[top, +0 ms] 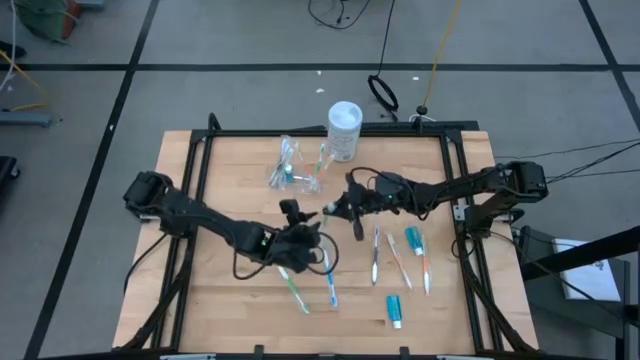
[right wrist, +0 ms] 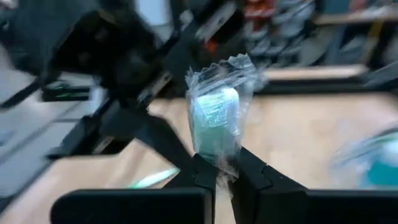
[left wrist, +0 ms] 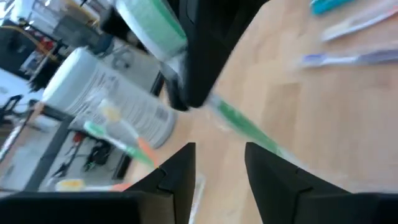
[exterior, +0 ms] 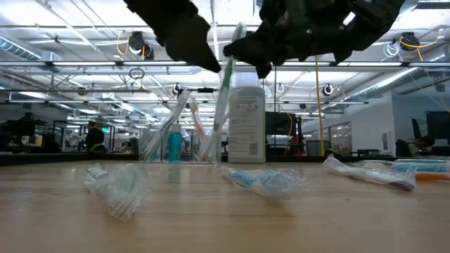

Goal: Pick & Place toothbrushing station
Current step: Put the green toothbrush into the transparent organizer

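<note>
Toothbrushing station (top: 292,165) looks light, rigid, slick clear plastic, grab a wall; right end effector (right wrist: 222,169) clamped on wrapped toothbrush (right wrist: 216,118), left end effector (left wrist: 217,163) apart, empty.

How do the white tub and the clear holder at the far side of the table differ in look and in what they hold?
The white tub is opaque, round and closed with a lid; the clear holder is see-through and open on top. The white tub shows a printed label and nothing sticking out; the clear holder has toothbrushes leaning in it. In the low view the white tub stands taller than the clear holder. Both stand upright near the table's far edge.
</note>
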{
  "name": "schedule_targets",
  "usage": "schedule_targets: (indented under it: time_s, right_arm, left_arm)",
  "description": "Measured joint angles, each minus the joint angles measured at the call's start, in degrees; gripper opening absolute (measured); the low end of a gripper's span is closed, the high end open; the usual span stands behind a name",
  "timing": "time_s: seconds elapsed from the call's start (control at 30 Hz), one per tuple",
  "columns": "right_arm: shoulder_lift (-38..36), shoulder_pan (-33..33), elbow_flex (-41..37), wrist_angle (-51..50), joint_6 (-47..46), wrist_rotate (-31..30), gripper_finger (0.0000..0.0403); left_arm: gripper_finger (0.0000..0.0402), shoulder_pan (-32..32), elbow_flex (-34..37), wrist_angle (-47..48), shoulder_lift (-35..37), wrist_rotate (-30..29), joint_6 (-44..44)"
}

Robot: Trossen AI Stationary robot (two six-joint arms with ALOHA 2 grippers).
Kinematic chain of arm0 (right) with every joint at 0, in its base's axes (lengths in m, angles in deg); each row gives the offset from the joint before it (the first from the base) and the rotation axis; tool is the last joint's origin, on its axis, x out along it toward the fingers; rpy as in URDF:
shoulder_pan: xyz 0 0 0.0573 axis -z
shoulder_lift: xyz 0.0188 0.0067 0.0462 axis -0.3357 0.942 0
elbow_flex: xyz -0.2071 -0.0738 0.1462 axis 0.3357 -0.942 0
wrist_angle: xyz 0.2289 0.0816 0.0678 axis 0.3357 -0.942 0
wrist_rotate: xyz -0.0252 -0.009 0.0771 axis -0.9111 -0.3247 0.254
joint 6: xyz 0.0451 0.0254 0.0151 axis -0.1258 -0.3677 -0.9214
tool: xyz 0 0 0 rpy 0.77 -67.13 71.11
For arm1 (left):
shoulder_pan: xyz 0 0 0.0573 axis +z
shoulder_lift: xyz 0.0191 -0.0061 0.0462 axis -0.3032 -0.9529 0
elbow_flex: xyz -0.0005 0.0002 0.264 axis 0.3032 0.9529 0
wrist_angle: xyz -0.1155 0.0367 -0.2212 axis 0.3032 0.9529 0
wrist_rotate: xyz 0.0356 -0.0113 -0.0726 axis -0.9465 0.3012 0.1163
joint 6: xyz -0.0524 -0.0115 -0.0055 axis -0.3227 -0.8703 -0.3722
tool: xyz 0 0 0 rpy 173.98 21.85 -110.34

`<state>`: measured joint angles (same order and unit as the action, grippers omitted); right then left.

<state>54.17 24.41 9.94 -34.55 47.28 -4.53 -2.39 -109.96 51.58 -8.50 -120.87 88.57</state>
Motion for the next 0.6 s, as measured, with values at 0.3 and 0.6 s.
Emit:
schedule_targets:
  time_s: [0.3, 0.6]
  right_arm:
    - [0.00, 0.08, 0.00, 11.50, 17.18, -28.11, 0.0011]
    - [0.32, -0.21, 0.11, 22.99, 21.58, -26.51, 0.0011]
  left_arm:
    - [0.0116, 0.94, 0.00, 9.48, 11.16, -8.20, 5.10]
    - [0.0115, 0.80, 0.00, 15.84, 27.93, -13.08, -2.36]
